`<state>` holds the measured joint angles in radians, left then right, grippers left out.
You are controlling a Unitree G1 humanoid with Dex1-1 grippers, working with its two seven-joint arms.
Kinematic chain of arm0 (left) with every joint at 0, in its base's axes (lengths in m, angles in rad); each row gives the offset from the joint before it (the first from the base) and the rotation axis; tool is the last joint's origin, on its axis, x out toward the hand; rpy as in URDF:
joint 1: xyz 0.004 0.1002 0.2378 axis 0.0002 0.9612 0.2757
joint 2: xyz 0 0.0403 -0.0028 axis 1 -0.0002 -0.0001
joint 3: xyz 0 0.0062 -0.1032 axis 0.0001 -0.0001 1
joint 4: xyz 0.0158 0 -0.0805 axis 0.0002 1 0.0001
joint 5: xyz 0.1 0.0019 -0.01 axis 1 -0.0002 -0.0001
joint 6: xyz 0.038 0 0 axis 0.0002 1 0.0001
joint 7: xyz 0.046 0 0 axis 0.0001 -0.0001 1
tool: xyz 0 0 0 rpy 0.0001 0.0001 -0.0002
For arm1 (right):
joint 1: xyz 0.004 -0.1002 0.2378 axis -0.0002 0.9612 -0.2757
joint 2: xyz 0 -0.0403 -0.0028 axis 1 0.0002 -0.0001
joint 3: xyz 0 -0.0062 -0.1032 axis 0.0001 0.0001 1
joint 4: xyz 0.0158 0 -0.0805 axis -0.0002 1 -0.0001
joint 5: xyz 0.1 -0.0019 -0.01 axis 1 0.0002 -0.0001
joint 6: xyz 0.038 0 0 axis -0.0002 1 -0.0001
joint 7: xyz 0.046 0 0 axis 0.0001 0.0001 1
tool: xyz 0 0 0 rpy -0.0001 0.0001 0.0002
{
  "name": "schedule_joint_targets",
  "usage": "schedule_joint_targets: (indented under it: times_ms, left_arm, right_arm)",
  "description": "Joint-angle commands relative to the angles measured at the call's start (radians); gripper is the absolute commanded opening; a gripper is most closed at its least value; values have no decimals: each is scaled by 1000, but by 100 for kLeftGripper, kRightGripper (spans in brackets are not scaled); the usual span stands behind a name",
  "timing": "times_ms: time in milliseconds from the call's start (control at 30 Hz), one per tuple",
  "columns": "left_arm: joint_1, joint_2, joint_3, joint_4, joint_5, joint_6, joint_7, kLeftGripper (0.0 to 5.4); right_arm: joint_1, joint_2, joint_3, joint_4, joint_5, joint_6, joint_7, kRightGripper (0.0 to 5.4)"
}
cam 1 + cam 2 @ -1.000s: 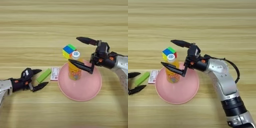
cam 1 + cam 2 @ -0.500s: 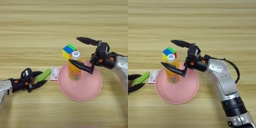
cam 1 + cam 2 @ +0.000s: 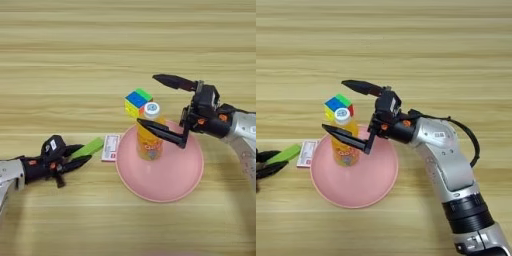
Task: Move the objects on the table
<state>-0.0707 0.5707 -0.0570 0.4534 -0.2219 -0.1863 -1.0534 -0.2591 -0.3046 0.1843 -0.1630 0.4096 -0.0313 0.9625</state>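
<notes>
Left eye view shows the orange-drink bottle standing upright just left of the centre of a pink plate on the tabletop, the puzzle cube just behind it off the plate. The right gripper has its fingers spread wide, one behind the white cap, one crossing in front of the bottle's body, neither pressing. The left gripper has its fingers nearly closed about the near end of the lime-green block, beside a small white card. The bottle looks light, smooth and tippy; a mid-body hold seems safest.
</notes>
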Motion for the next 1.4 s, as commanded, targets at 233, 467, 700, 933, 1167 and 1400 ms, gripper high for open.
schedule_joint_targets:
  times_ms: [233,467,700,933,1167,1400]
  left_arm:
    - [13,7,2,27,24,6,7,133]
    - [-34,4,73,37,-11,-30,50,133]
    - [-70,5,135,19,-35,-38,77,133]
    - [-78,-13,155,-22,-42,-43,91,133]
    - [-99,-34,143,-44,-35,-43,102,133]
    - [-154,-62,111,-23,-14,-44,99,133]
  right_arm:
    - [-10,-1,-5,3,-4,-9,-2,540]
    - [-14,0,-5,9,-4,-11,0,540]
    - [-15,0,-8,13,-3,-15,2,540]
    - [-13,2,-7,13,-4,-17,0,540]
    - [-11,4,-4,10,-6,-17,-3,540]
    - [-7,6,-2,4,-5,-16,-5,540]
